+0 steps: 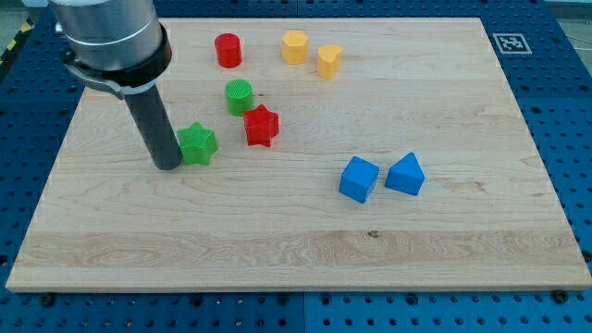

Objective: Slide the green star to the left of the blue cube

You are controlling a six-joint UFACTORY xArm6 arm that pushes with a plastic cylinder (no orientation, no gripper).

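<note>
tip: my tip (169, 166) sat on the board (277, 259), touching or all but touching the left side of the green star (197, 144); contact gap too small to tell.
claw: none fitted, just a bare rod, so nothing to spread or pinch.
green star: left part of the board, mid-depth, well left of the blue cube (359, 178) and a bit farther back.
blue cube: right of centre, nearer than the star, with a blue wedge-like block (405, 174) just beside it on its right.
goal spot: bare wood just left of the blue cube looked free.
risk 1: red star (261, 126) sat just right of the green star and slightly farther back. A straight rightward push would likely clip it and drag it along.
risk 2: green cylinder (239, 96) sat just behind the star. Any push drifting toward the far side could knock it.
risk 3: star points give a poor flat face. An off-centre push would probably spin the star and let it slip off the rod.
risk 4: overshoot would ram the star into the blue cube, shoving it into the blue wedge and moving the reference.
clear of path: red cylinder (228, 50) and two yellow blocks (294, 46) (329, 61) were far back, no likely conflict.
suggested line: push right and toward the near side, passing in front of the red star.
</note>
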